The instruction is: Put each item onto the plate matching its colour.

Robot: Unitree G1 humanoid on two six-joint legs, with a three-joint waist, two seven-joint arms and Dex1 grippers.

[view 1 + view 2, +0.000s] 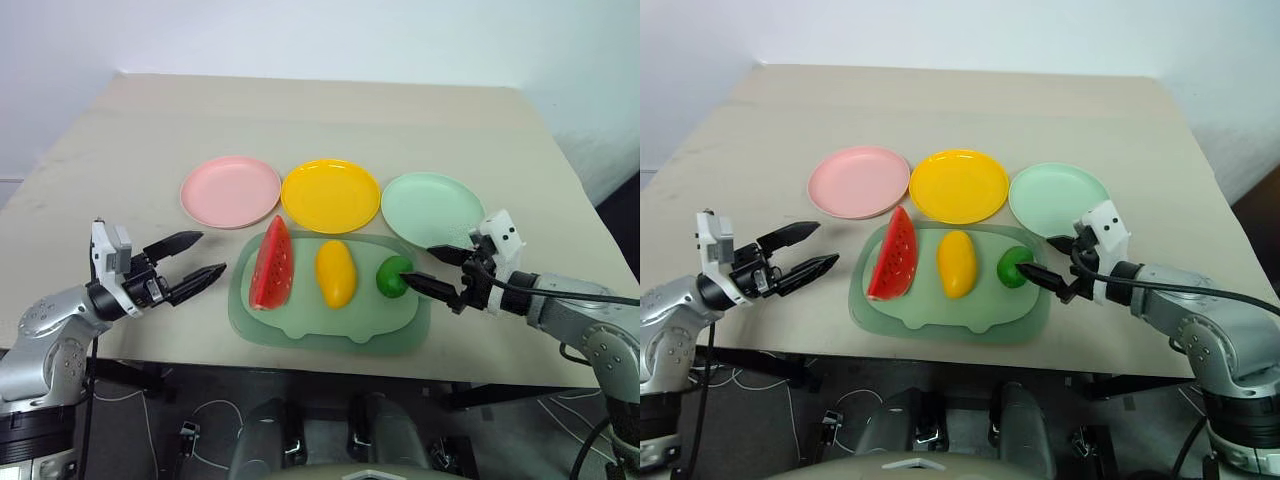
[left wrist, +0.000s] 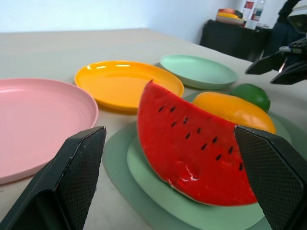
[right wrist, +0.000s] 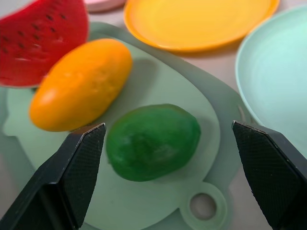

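A red watermelon wedge (image 1: 272,265), a yellow-orange mango (image 1: 335,273) and a green lime (image 1: 392,277) lie side by side on a pale green mat (image 1: 330,322). Behind the mat stand a pink plate (image 1: 230,190), a yellow plate (image 1: 330,195) and a mint green plate (image 1: 432,208), all bare. My right gripper (image 1: 418,263) is open just right of the lime, tilted down; in its wrist view the lime (image 3: 152,142) sits just ahead, between the spread fingers. My left gripper (image 1: 211,252) is open left of the mat, level, pointing at the watermelon (image 2: 194,143).
The mat has a tab with a hole (image 3: 203,206) near my right gripper. The beige table (image 1: 320,110) stretches far behind the plates, and its front edge runs just below the mat. Cables lie on the floor under the table.
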